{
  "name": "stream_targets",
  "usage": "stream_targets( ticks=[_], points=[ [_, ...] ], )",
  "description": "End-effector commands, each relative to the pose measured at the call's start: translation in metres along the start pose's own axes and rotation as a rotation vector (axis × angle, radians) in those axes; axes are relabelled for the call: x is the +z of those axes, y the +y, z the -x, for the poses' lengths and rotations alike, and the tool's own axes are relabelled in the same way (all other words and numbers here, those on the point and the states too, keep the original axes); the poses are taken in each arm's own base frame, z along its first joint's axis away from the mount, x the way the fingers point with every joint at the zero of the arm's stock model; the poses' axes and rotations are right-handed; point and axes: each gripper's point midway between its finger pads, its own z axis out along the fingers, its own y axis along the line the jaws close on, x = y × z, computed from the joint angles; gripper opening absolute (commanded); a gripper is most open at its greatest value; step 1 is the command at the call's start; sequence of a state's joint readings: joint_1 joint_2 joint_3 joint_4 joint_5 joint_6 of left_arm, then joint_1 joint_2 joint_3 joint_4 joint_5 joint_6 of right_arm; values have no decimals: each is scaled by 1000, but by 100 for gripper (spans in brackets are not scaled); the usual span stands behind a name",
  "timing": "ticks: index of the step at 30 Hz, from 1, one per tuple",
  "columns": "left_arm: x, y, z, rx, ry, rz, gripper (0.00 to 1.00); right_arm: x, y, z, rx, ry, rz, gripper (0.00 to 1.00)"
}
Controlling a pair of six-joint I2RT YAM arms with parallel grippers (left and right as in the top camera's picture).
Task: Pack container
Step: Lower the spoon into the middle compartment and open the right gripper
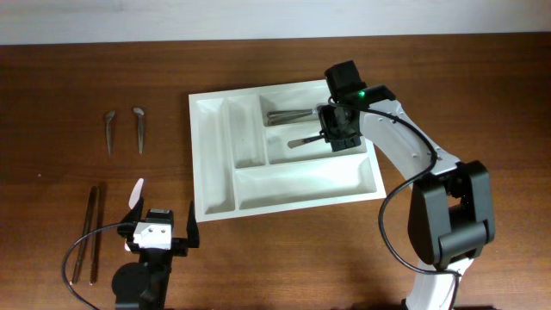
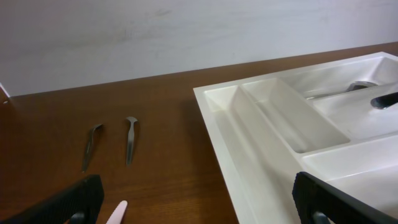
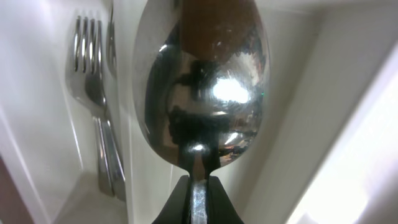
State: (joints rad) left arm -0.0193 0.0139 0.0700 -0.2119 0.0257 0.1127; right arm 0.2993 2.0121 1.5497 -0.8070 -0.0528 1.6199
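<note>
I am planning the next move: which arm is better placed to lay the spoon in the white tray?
Right. The right gripper is shut on the spoon, directly over the container. The left gripper stands open and empty, outside the container.

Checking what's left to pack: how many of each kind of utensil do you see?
Spoons: 3 (one in right gripper)
Forks: 2
Dark sticks: 2
Pink-white piece: 1
Total: 8

Wood table w/ container, 2 spoons, 2 long utensils
</note>
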Motion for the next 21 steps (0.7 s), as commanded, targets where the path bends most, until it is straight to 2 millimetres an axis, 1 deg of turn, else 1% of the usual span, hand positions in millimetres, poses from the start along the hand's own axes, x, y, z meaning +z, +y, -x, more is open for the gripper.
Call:
stream_targets(
  ticks=[1,6,8,10,12,15,19,21],
  points=[
    [0,0,-1,15,-4,1,99,15,-9,-6,-3,0,-38,6],
    [0,0,-1,15,-4,1,99,25,-12,-16,-24,7,-55,6],
    [0,0,-1,15,-5,1,99,25,-10,-17,-29,5,-46,10],
    [0,0,-1,15,-5,1,99,26,-7,-19,-32,6,-32,17],
    [0,0,-1,15,-4,1,99,26,-5,-19,-41,5,-23,34],
    [0,0,-1,15,-4,1,99,26,3,-18,-144,1,8,46],
    [0,0,-1,15,-4,1,99,23,14,-19,-273,-1,47,47],
    [0,0,-1,15,-4,1,99,20,19,-18,-323,-4,60,49]
  ],
)
